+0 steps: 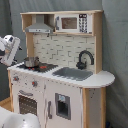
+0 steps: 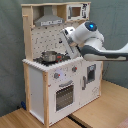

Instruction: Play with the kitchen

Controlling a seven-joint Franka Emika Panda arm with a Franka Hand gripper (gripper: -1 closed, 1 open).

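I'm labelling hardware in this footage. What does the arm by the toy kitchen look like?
The arm has a smooth white shell of rounded, bulbous segments with dark grey bands at the joints. A blue light glows on its wrist housing. No loose cables show.
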